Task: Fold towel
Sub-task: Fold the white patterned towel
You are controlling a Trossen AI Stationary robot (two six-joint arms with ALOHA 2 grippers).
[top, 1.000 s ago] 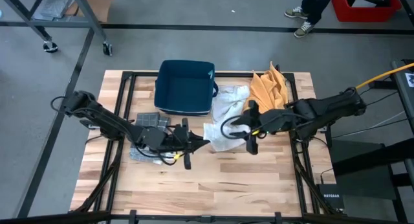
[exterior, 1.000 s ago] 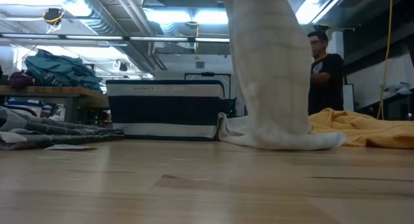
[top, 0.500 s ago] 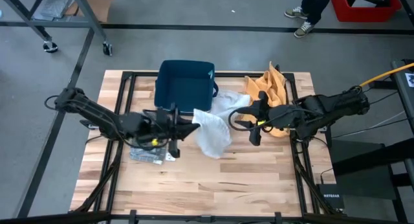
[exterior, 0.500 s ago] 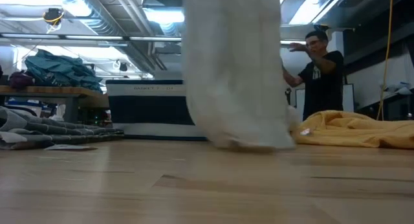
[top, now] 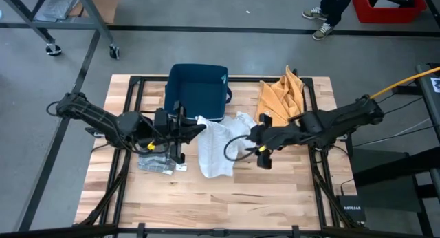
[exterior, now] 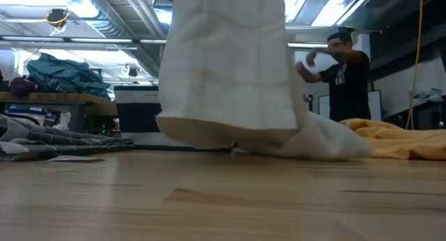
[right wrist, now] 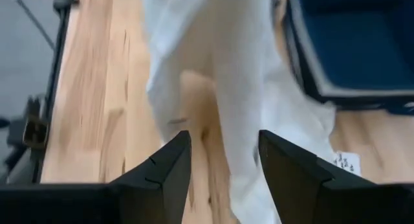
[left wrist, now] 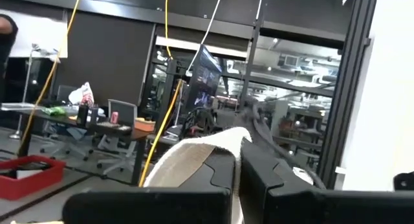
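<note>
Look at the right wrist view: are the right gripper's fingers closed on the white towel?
No. The right gripper stands open, its fingers apart, with the white towel hanging beyond them, ungripped.

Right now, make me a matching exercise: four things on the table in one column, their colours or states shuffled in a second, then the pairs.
Things:
1. white towel
2. bin
3. orange cloth
4. left gripper

States:
A. dark blue, at the table's far edge
B. crumpled by the right arm
C. shut on a towel corner
D. lifted at one end, the rest trailing on the wood

Pairs: 1-D, 2-A, 3-B, 4-C
</note>
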